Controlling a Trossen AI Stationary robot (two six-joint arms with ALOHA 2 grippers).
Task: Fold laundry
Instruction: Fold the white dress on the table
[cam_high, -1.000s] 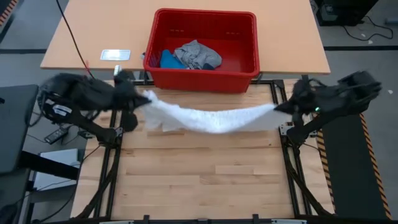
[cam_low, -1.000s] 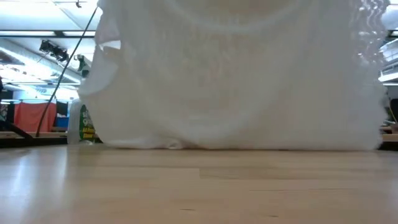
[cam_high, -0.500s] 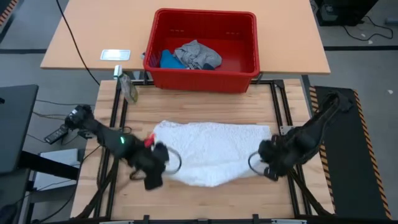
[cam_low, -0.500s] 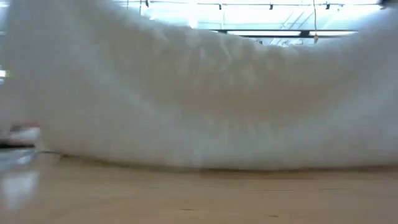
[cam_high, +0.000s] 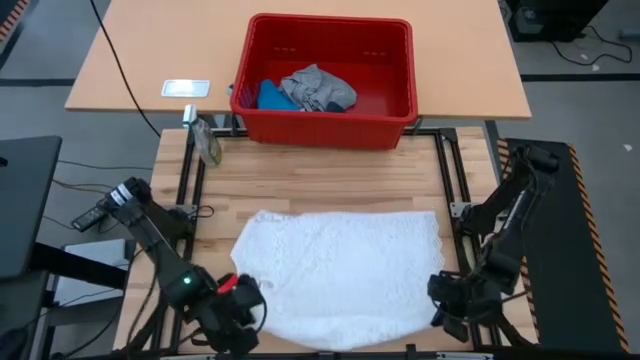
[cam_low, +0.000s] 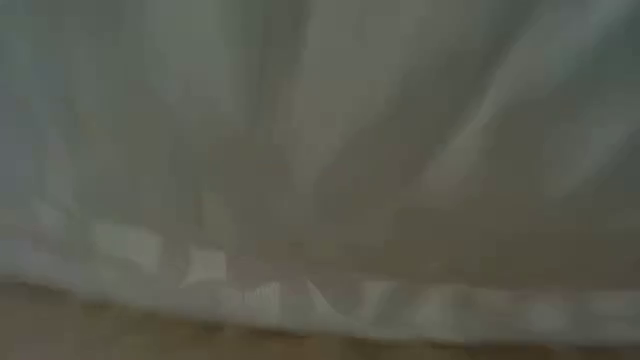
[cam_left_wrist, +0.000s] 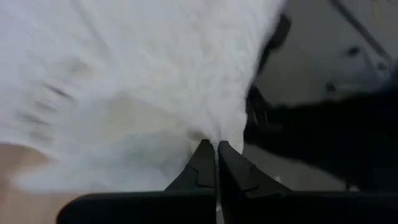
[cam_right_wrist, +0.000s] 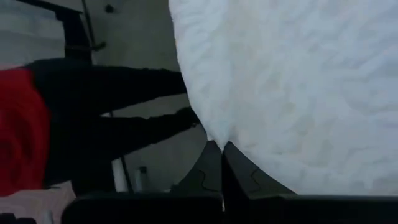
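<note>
From above, your white lacy garment (cam_high: 340, 275) lies spread flat across the near half of the wooden table (cam_high: 310, 180). Your left gripper (cam_high: 245, 305) sits at the cloth's seven o'clock corner, clamped on the fabric. Your right gripper (cam_high: 448, 300) sits at the five o'clock corner, pinching the edge there. At twelve o'clock the red basket (cam_high: 325, 125) holds the grey garment (cam_high: 318, 88) with the bright blue garment (cam_high: 272, 97) just beside it at nine o'clock.

In the low view you get white cloth (cam_low: 320, 150) filling most of the picture, with a strip of the wooden table along the bottom.

Your left wrist view shows the fingers (cam_left_wrist: 200, 171) pressed together on a bunched edge of the white fabric (cam_left_wrist: 124, 81).

Your right wrist view shows the same: fingers (cam_right_wrist: 210, 168) closed on a corner of the lace (cam_right_wrist: 298, 81).
</note>
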